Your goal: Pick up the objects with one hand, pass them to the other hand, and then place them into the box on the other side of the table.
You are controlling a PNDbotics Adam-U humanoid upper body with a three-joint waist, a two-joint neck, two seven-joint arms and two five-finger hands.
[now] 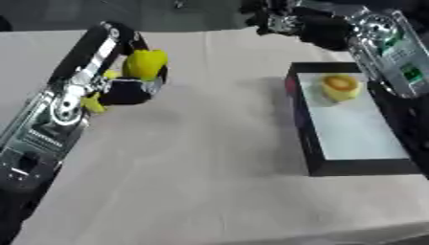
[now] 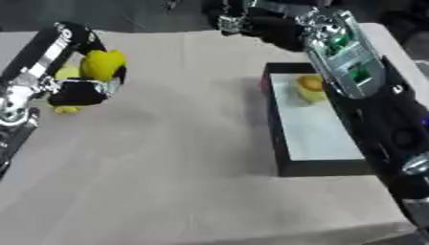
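At the table's left, my left hand [image 1: 126,91] grips a yellow object [image 1: 146,63]; right hand [image 1: 289,24], fingers unreadable, moves at far side; carry it across level toward the box [image 1: 314,143].

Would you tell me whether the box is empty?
No: the box holds one yellow-orange object at its far end.

Beige tablecloth [image 1: 209,167] covering the table, dark floor [image 1: 167,14] beyond

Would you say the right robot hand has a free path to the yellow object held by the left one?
Probably yes: only bare table lies between the right robot hand and the yellow object in the left robot hand.
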